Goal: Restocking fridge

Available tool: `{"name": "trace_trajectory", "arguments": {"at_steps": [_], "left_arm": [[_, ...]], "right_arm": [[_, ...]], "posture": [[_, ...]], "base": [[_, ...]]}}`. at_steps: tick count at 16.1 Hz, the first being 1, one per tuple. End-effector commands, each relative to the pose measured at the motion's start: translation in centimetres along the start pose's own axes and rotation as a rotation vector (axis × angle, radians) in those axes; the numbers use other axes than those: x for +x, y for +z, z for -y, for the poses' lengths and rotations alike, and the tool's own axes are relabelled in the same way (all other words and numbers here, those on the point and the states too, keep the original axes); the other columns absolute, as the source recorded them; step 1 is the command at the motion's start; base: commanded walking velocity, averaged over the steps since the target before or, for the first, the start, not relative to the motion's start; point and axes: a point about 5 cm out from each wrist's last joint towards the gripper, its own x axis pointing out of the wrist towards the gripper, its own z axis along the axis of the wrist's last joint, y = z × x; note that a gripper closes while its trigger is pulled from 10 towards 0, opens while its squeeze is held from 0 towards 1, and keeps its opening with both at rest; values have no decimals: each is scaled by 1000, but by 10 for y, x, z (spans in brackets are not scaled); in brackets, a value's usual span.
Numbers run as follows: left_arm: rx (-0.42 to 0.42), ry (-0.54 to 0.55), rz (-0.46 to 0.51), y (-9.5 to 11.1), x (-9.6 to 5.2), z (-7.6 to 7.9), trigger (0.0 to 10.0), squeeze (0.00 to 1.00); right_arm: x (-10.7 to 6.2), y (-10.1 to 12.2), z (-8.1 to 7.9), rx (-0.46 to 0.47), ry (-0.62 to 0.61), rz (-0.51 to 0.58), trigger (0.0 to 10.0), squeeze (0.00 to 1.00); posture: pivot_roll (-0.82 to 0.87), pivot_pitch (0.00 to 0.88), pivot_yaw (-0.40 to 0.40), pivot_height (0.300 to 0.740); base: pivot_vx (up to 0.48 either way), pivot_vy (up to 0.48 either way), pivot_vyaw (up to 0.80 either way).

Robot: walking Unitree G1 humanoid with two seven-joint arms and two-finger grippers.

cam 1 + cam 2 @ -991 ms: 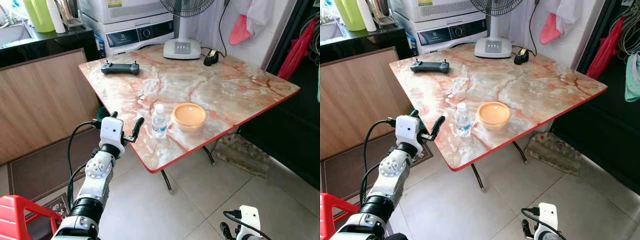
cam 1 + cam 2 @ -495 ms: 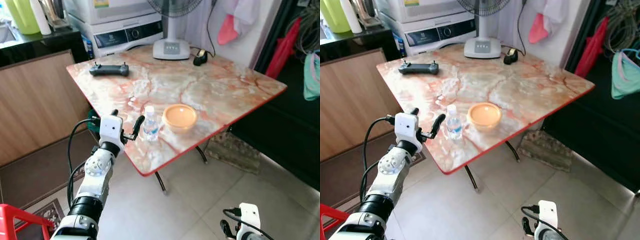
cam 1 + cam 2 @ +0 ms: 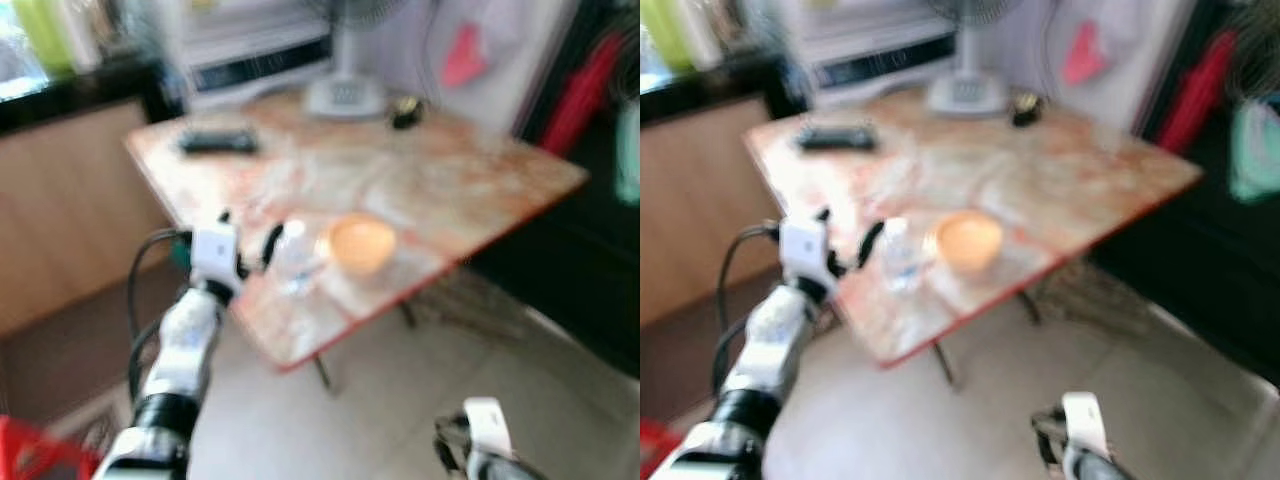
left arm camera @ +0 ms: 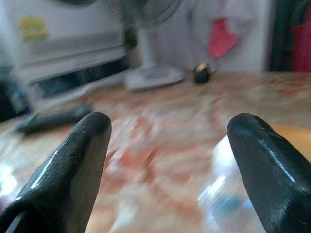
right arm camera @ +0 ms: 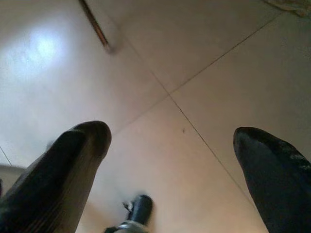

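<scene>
Your left gripper [image 3: 248,235] is spread wide at the table [image 3: 480,190] edge; the bottle [image 3: 292,256] stands just ahead, partly behind its right finger. The bowl [image 3: 361,244] crowds the bottle's right side. Beyond them the tabletop holds the dark controller, the fan base and a small black object.

Both head views are smeared by motion. The bottle [image 3: 293,258] on the worktop [image 3: 440,190] is a pale streak, its label unreadable. The dark controller [image 3: 217,142] and the fan base [image 3: 345,97] at the back have lost their outlines. In the left wrist view the bottle is a close, blurred glare cut by the frame's lower edge. The right end effector [image 3: 455,450] is cut off by the bottom edge of the left eye view.
</scene>
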Motion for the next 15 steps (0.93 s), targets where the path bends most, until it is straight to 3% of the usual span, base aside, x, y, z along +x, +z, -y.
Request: {"name": "trace_trajectory", "arguments": {"at_steps": [1, 3, 8, 15], "left_arm": [[3, -46, 66, 15, 8, 10, 10000, 0], [8, -43, 126, 30, 13, 9, 10000, 0], [9, -43, 166, 46, 19, 10, 10000, 0], [-9, -31, 130, 40, 18, 9, 10000, 0]], "right_arm": [[-2, -6, 7, 20, -24, -10, 10000, 0], [-2, -7, 7, 40, -24, -7, 10000, 0], [-2, -7, 7, 59, -25, -9, 10000, 0], [-2, -7, 7, 97, -36, -9, 10000, 0]], "posture": [[89, 0, -5, 740], [92, 0, -5, 740], [101, 0, -5, 740], [99, 0, -8, 740]], "base": [[0, 0, 0], [0, 0, 0], [0, 0, 0], [0, 0, 0]]}}
